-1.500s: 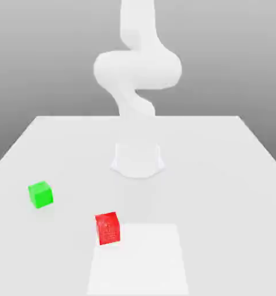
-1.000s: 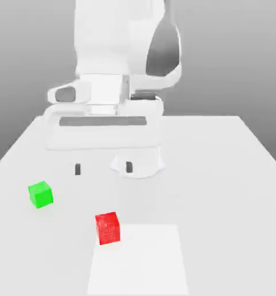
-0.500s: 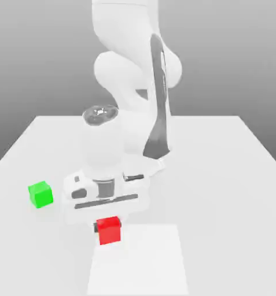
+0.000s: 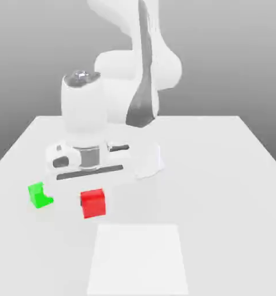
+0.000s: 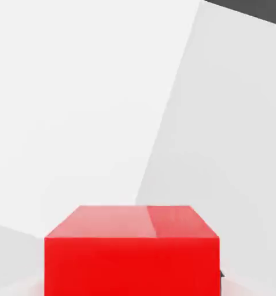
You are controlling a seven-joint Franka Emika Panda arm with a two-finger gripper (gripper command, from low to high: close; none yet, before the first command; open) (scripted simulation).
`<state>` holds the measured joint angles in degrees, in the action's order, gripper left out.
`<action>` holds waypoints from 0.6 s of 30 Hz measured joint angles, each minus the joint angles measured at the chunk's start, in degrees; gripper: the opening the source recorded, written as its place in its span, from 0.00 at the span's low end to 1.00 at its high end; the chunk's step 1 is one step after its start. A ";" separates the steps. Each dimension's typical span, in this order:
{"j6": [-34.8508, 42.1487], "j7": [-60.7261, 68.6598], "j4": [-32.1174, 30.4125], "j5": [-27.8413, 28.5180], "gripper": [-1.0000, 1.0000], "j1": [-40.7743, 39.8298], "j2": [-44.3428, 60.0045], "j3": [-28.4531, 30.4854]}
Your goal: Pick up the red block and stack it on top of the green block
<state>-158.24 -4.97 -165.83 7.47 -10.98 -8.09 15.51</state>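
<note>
The red block (image 4: 93,203) hangs a little above the white table (image 4: 221,173), under the white hand of my gripper (image 4: 93,198), which is shut on it. In the hand view the red block (image 5: 131,251) sits very close, with the table just below it. The green block (image 4: 40,195) rests on the table toward the exterior view's left of the red one, a short gap away. The hand's edge covers the green block's upper right corner.
A lighter square patch (image 4: 139,258) lies on the table in front of the red block. The arm's round base (image 4: 150,162) stands behind the hand, near the table's middle.
The hand came down over the red block and its fingers shut on it. Since then it has lifted the block and carried it toward the exterior view's left, nearer the green block.
</note>
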 joint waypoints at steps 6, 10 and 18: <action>3.48 16.20 -0.55 6.42 0.00 -7.85 -4.51 9.24; 5.57 27.25 -0.98 10.39 0.00 -13.07 -7.22 15.39; 3.39 35.30 -1.12 9.97 0.00 -14.03 -5.83 20.32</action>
<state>-154.84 30.33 -166.95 17.43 -25.01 -13.92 35.83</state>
